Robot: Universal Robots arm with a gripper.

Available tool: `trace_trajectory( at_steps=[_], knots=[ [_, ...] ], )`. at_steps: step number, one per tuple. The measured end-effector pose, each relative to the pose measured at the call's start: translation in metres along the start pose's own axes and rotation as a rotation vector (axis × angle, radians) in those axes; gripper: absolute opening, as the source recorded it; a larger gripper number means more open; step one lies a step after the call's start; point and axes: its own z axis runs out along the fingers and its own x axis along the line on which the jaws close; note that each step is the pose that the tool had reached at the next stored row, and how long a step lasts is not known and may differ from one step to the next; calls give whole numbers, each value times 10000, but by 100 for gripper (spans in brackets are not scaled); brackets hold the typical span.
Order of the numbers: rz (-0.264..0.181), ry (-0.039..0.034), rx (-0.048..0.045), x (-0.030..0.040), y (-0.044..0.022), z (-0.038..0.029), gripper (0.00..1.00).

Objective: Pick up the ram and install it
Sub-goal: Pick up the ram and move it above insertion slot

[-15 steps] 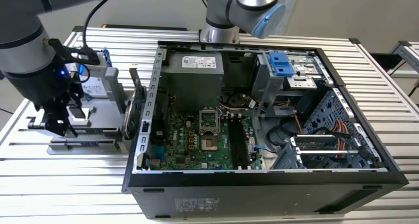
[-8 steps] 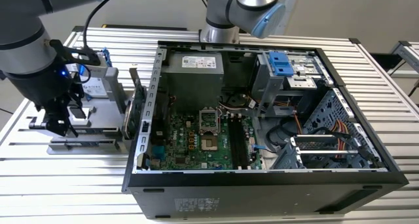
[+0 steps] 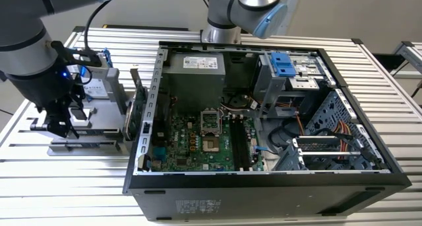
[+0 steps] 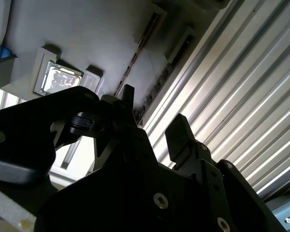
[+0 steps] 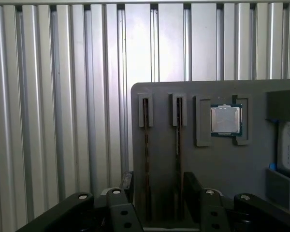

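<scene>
The ram point(image 5: 146, 154) stands on its thin edge in a narrow slot of a grey holder point(image 5: 222, 164). Its long axis runs parallel to the ribs of the slatted worktop point(image 5: 53, 121); in the exterior view those ribs run from nine o'clock to three o'clock. A second stick point(image 5: 179, 154) sits in a matching slot just beside it, parallel and nearer the processor chip point(image 5: 226, 120), which lies flat in its own recess of the holder. Edge-on, the ram shows as a long, dark, very thin strip with its faces hidden. One end sits in a raised grey bracket and the other end reaches toward the pincer point(image 5: 159, 193).

The pincer's two black fingers point(image 5: 191, 186) are spread apart and grip nothing. In the first wrist view both sticks fall in the gap between them. Whether any finger touches a stick cannot be told.

In the exterior view the holder lies on the worktop at nine o'clock of the open computer case point(image 3: 264, 186), with the pincer hanging over it. A silver hard drive point(image 3: 96, 85) stands in the holder, and a green card point(image 3: 138, 112) stands upright between holder and case. Inside the case are a motherboard point(image 3: 197, 142), a grey power supply point(image 3: 194, 82) at twelve o'clock of it, and a drive cage point(image 3: 329, 142) at three o'clock.
</scene>
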Motion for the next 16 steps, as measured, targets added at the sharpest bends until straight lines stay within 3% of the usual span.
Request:
trace_trajectory(
  at_steps=[16],
  knots=[
    [0, 0, 0, -1, 0, 45, 100]
  ],
)
